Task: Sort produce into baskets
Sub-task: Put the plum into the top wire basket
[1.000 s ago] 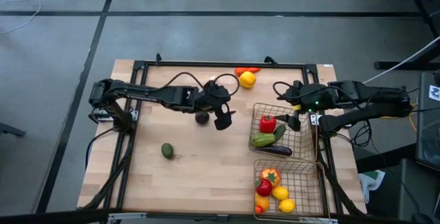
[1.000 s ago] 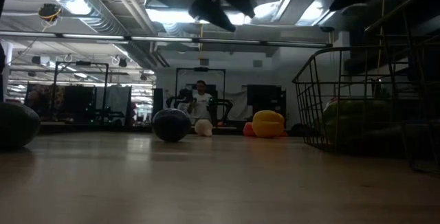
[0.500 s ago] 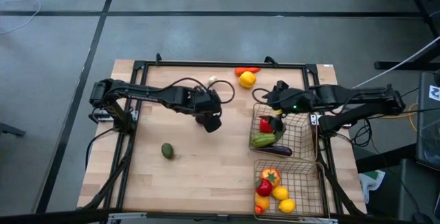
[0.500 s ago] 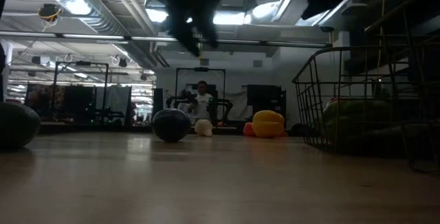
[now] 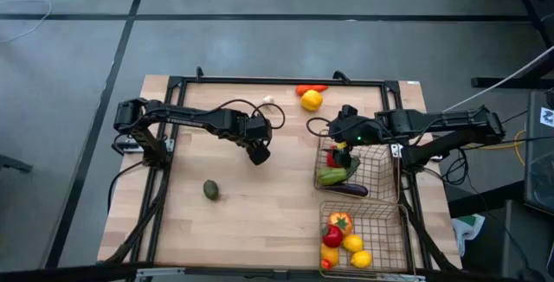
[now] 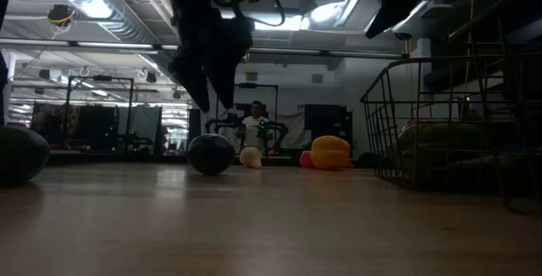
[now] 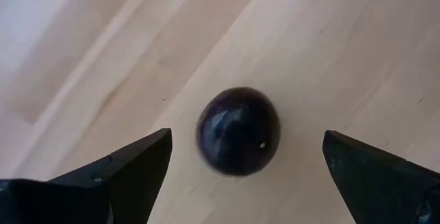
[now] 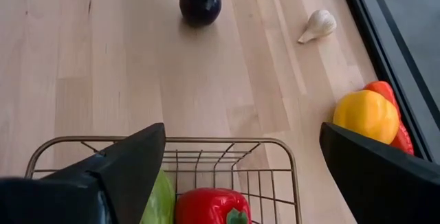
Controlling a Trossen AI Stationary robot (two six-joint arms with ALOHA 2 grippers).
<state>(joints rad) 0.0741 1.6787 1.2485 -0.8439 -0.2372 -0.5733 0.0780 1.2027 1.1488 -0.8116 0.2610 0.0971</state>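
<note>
Produce still out on the worktop [image 5: 234, 221] includes a small dark purple round piece [image 7: 238, 130], likely a toy plum or stubby eggplant, which sits on the bare wood a little toward the far edge from the middle. It looks light, hard and glossy, so I judge it stiff, not fragile, but slippery and apt to roll; the surest hold would be across its widest part, fingers low on either side. The left gripper [image 7: 240, 165] hangs just above it, fingers spread wide and empty, with the piece nearly centred between them in the left wrist view and touching neither. The right gripper [image 8: 240, 162], also wide open and empty, hovers over the far rim of the far basket [image 5: 383, 189] by the right edge, which holds a red pepper [image 8: 212, 207] and green pieces. A yellow pepper [image 5: 311, 100] and white garlic [image 5: 267, 100] lie near the far edge, a green avocado [image 5: 210, 189] nearer the left edge, well apart.
</note>
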